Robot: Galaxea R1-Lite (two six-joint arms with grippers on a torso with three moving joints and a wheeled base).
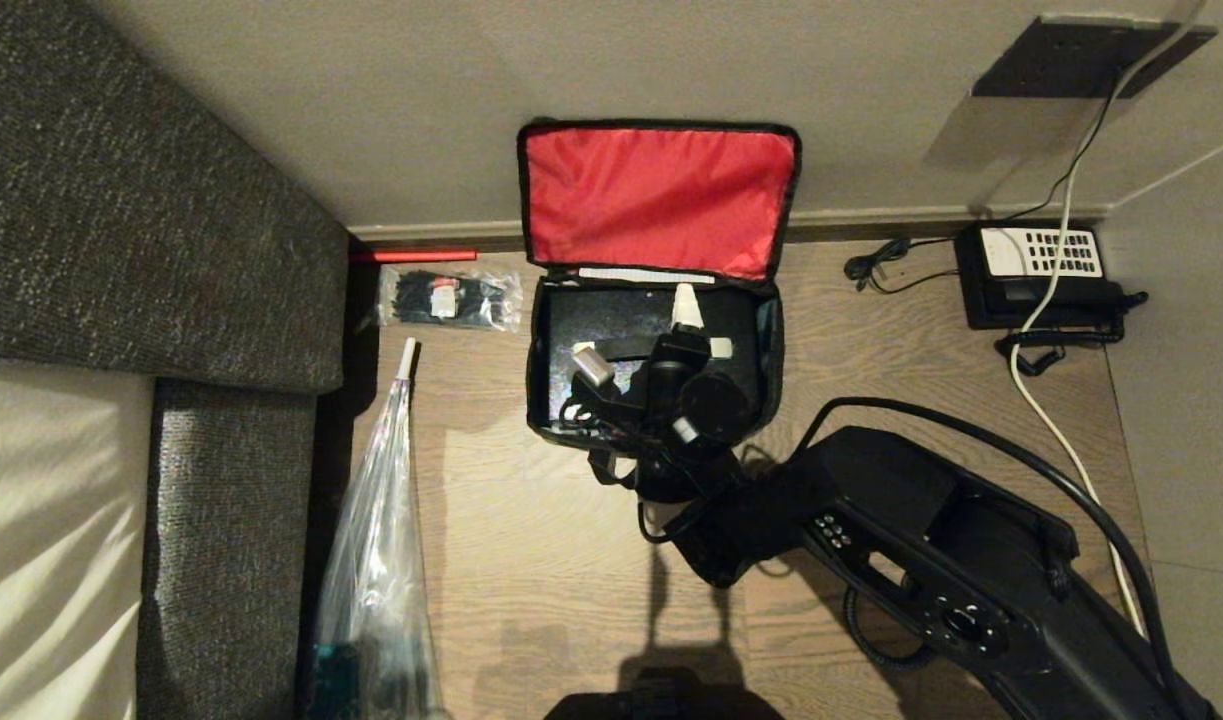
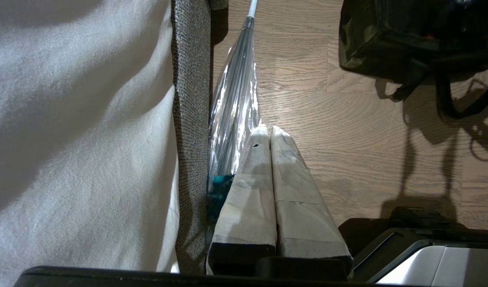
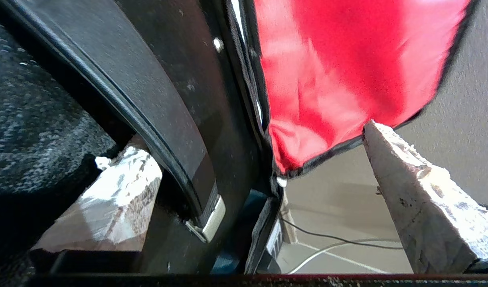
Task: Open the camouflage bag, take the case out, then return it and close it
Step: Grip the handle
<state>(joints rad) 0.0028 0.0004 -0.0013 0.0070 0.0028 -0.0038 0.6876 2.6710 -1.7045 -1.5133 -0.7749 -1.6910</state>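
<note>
The camouflage bag [image 1: 539, 350] lies open on the wooden floor, its red-lined lid [image 1: 656, 195] propped up against the wall. Inside it sits the black case [image 1: 611, 310], with a black handle band [image 3: 164, 119] that ends in a pale clip [image 3: 212, 217]. My right gripper [image 1: 638, 332] hangs over the case inside the bag, open. In the right wrist view its taped fingers [image 3: 407, 191] stand on either side of the handle band, gripping nothing. My left gripper [image 2: 266, 129] is shut and empty, parked high over the floor beside the sofa; the bag's camouflage side [image 2: 371, 40] shows beyond it.
A grey sofa [image 1: 121, 200] runs along the left. A clear sleeve with an umbrella [image 1: 376, 560] lies next to it. A clear packet of black ties [image 1: 449, 298] and a red stick [image 1: 416, 256] lie left of the bag. A black telephone [image 1: 1041, 270] with cables sits at the right.
</note>
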